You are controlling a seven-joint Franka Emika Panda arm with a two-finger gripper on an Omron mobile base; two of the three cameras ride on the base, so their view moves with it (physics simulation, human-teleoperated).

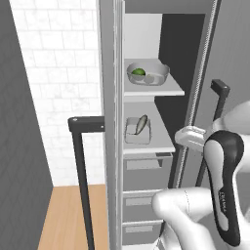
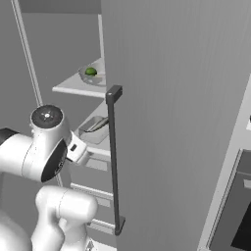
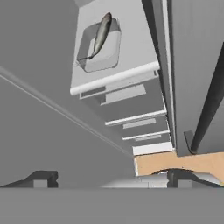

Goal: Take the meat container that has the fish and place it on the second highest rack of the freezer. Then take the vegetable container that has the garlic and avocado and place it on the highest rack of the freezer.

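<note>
- The gripper is seen in the hand view with its two dark finger tips spread wide apart at the bottom edge; nothing is held between them.
- In the same view, the gripper is pointed at the freezer interior, well apart from the shelves.
- The fish is seen lying in its grey tray, which is set on the second highest rack, directly above the grey drawers.
- A strip of wooden floor is shown beneath the open door in the hand view.
- In the left base view, the highest rack is seen bearing a round grey bowl with the green avocado inside and a pale item beside it, presumably the garlic, too small to be told clearly.
- Below it in that view, the fish tray is seen on the lower shelf, and the white tiled wall is visible at left.
- In the right base view, the shelves are partly hidden by the open door and its dark bar handle; the avocado is still shown, the garlic is not made out.
- A black-windowed oven is seen at the lower right of the right base view.
</note>
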